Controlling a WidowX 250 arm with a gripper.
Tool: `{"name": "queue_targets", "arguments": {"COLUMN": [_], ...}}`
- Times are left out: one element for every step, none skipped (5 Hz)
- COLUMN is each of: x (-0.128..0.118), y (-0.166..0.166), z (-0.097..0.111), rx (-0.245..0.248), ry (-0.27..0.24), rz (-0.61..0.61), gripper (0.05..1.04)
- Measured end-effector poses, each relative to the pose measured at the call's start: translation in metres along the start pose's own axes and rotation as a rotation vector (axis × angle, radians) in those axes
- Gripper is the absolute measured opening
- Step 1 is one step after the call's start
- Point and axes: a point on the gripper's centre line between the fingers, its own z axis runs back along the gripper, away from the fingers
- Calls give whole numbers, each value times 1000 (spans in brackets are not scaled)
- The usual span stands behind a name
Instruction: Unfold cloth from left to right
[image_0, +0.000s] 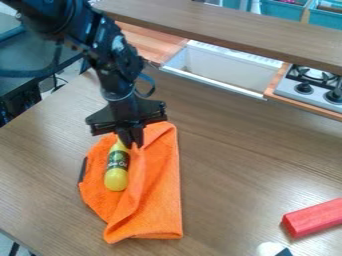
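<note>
The orange cloth (156, 187), surely soft and light, lies at lower left of the frame, under a bottle (116, 177); its left edge (86, 188) seems good for pinching. The end effector (131, 143) is nearly closed, and it holds a fold of the cloth.

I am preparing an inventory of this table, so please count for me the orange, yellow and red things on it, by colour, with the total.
Orange: 1, the cloth
Yellow: 1, the bottle on the cloth
Red: 1, the block
Total: 3
</note>
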Motion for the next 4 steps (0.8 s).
{"name": "queue_targets", "arguments": {"x": [1, 6, 5, 3], "y": [-20, -38, -54, -71], "z": [3, -1, -5, -5], "rx": [-23, -23, -20, -30], "ry": [16, 16, 33, 31], "rz": [6, 5, -10, -38], "gripper": [64, 64, 64, 64]}}
